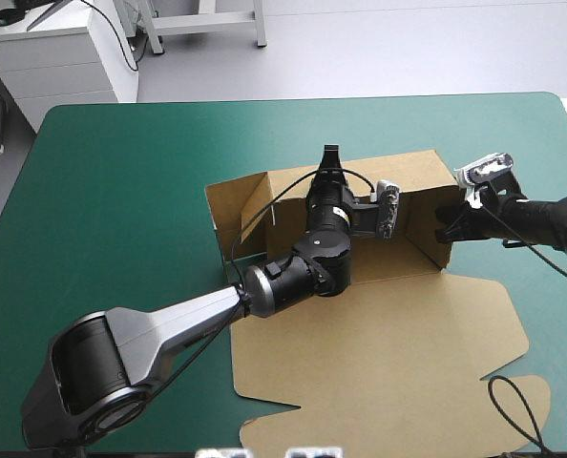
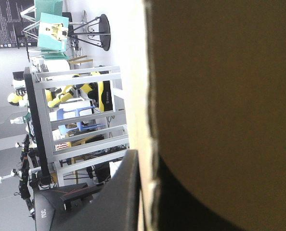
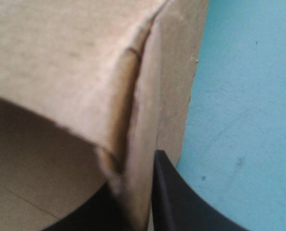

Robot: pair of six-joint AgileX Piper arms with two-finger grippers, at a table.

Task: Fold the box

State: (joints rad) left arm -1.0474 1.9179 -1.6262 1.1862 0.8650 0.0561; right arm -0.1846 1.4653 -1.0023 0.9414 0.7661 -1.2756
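— Where was this taken?
— In a robotics lab: a bench [image 1: 121, 191] under a teal-green cover, a white drawer cabinet [image 1: 69, 59] on the pale grey floor [image 1: 408, 48] beyond its far edge, and open metal racking [image 2: 80, 78] seen from the left wrist.

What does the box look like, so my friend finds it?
Look at the big teal-green table. Right of its middle lies the brown box, a cut board sheet with far walls raised and near part flat. It is the only brown thing; the left gripper and right gripper pinch its walls.
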